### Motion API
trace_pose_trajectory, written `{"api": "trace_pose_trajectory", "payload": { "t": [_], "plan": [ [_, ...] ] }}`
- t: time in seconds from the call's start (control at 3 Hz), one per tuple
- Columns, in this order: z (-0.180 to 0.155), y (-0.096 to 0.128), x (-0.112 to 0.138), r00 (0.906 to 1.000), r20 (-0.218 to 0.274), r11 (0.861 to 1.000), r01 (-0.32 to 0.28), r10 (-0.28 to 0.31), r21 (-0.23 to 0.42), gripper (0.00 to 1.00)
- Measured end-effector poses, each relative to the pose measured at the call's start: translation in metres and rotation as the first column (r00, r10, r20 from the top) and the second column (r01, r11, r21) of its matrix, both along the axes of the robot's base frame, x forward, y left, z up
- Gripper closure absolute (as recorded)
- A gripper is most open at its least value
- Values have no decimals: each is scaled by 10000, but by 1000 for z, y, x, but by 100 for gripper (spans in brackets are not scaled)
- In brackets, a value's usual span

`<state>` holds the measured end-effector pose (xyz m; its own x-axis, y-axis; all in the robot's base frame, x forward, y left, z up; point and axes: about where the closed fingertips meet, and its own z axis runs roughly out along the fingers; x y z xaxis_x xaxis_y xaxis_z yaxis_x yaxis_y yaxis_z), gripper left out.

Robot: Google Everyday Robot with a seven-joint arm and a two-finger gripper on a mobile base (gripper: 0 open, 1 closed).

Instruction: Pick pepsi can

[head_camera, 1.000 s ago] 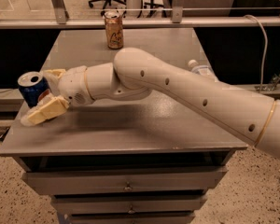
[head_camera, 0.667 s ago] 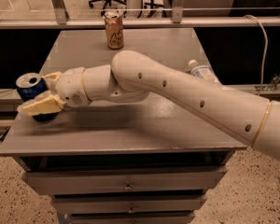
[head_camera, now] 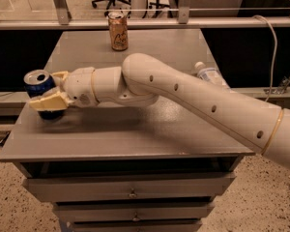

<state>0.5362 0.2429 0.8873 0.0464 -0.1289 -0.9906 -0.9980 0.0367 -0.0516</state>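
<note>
Since the pepsi can [head_camera: 37,82] sits right between the two tan fingers of the gripper [head_camera: 44,91], near the table's left edge and towards its front corner, the relation that matters is already set: the can lies at the very tip of the pincer, not off to one side of it. One finger [head_camera: 49,101] crosses the can's near face and the other [head_camera: 59,75] shows behind its far side. Both look pressed to the blue wall, so I judge the pincer clenched on the can, grasping it about the middle. The can's long axis is close to upright, its silver top leaning a little away from the wrist. Whether its base rests on the table [head_camera: 135,134] or is just clear of it I cannot tell; a dark shadow lies directly under it. The arm [head_camera: 183,91] reaches in from the right, low across the tabletop. The open way is upward: nothing stands above the can, and the tan-gold can [head_camera: 118,31] at the far edge and the clear bottle [head_camera: 210,74], half hidden behind the arm at the right edge, are both well apart from it. The risk, as I judge it, is the left edge just beside the can: a slip in the lift could send it off the table, so a straight rise, or one drawn inward, seems safest
</note>
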Motion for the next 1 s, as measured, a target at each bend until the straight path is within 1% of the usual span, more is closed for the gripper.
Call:
{"api": "trace_pose_trajectory", "payload": {
  "t": [0.33,0.67,1.0],
  "plan": [
    [23,-28,19,9981,464,9960,364,-402,815,100],
    [57,-78,43,9867,1174,9870,969,-1121,1282,100],
    [57,-78,43,9867,1174,9870,969,-1121,1282,100]
  ]
}}
